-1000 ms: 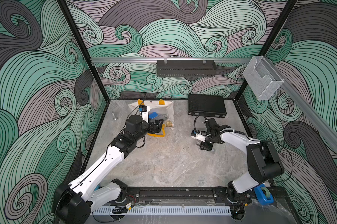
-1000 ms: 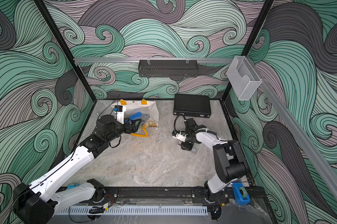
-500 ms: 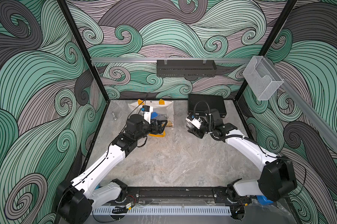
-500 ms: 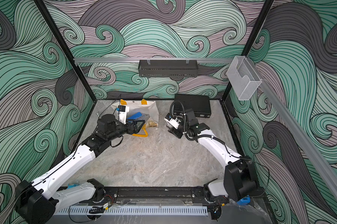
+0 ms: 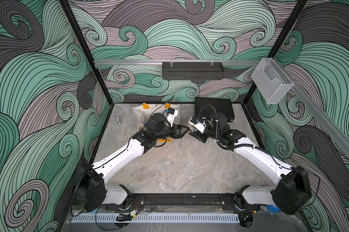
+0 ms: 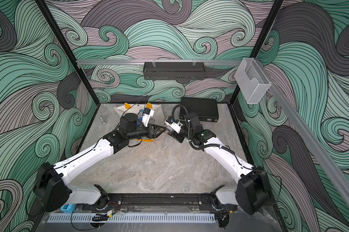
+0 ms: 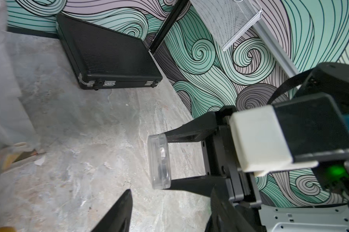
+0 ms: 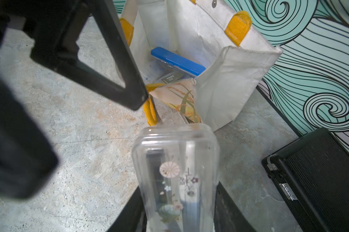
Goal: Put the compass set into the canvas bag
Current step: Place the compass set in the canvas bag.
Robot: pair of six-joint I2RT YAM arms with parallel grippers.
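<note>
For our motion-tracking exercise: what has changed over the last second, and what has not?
The right end effector, shut on the compass set, moved toward the canvas bag. The open left end effector swung from the bag mouth toward the set. Bag and black case stayed put.

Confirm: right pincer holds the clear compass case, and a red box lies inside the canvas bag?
Not red: the box inside the canvas bag is blue, per the right wrist view. The right pincer does hold the clear compass case.

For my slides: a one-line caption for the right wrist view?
The right hand holds the clear-cased compass set short of the open canvas bag, a blue case already inside.
</note>
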